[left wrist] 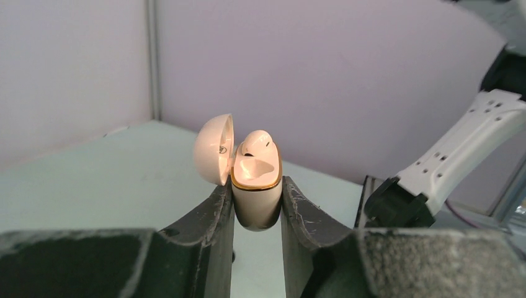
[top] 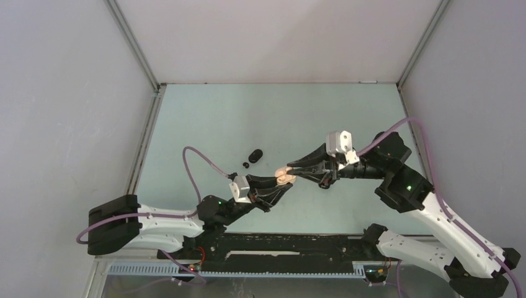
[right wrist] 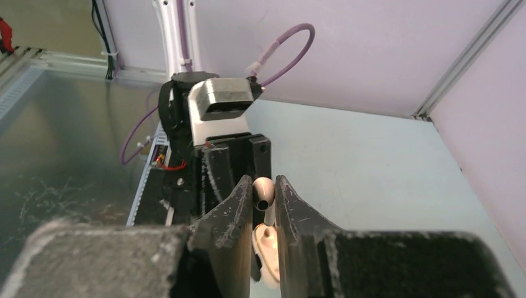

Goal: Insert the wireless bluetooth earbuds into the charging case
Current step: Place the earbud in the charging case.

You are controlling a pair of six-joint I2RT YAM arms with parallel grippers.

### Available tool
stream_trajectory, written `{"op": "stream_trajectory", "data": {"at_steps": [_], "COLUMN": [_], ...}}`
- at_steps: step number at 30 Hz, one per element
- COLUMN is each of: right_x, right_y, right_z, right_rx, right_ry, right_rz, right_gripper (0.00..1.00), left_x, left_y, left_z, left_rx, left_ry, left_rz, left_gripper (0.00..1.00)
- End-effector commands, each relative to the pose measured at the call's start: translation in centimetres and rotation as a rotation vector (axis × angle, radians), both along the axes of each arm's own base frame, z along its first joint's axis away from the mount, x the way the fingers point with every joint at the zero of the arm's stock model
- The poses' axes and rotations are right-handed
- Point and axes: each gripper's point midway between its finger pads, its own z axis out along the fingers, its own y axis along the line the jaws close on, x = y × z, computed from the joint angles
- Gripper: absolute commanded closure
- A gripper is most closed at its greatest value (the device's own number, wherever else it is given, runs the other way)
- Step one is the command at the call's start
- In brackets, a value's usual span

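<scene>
A cream charging case (left wrist: 256, 202) with a gold rim is clamped upright between my left gripper's (left wrist: 257, 186) fingers, its lid (left wrist: 214, 149) swung open to the left. One whitish earbud (left wrist: 256, 141) stands in the case's far socket, and the near socket is bare. My right gripper (right wrist: 263, 188) is shut on a whitish earbud (right wrist: 263, 192), stem pointing down at the case (right wrist: 268, 248) just below. From above, the right gripper (top: 293, 169) meets the left gripper (top: 284, 181) at the case (top: 284, 176) in mid-table. I cannot tell whether the two wrist views show the same bud.
A black oval case (top: 255, 154) and a small black bud (top: 246, 165) lie on the table behind and to the left of the grippers. Walls close in the table (top: 260, 112) on three sides. The right arm's white link (left wrist: 471, 143) shows to the right of the case.
</scene>
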Motion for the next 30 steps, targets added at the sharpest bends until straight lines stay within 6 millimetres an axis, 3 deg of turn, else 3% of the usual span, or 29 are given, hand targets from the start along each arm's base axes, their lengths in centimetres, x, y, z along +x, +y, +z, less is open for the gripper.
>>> {"op": "stream_trajectory", "data": {"at_steps": [1,30], "right_x": [0.8,0.5], "right_y": [1.0,2.1], "right_z": [2.4,-1.4], "right_rx": [0.135,0.151], "right_ry": [0.055,0.101], "right_rz": [-0.03,0.001], "right_gripper": [1.0,1.0], "left_x": [-1.4,-1.4], "left_y": [-0.3,-0.3], "left_z": [4.7,6.3], "left_rx": [-0.136,-0.19], "left_ry": [-0.071,-0.046], "left_rz": [-0.08,-0.091], "left_gripper": [1.0,1.0]}}
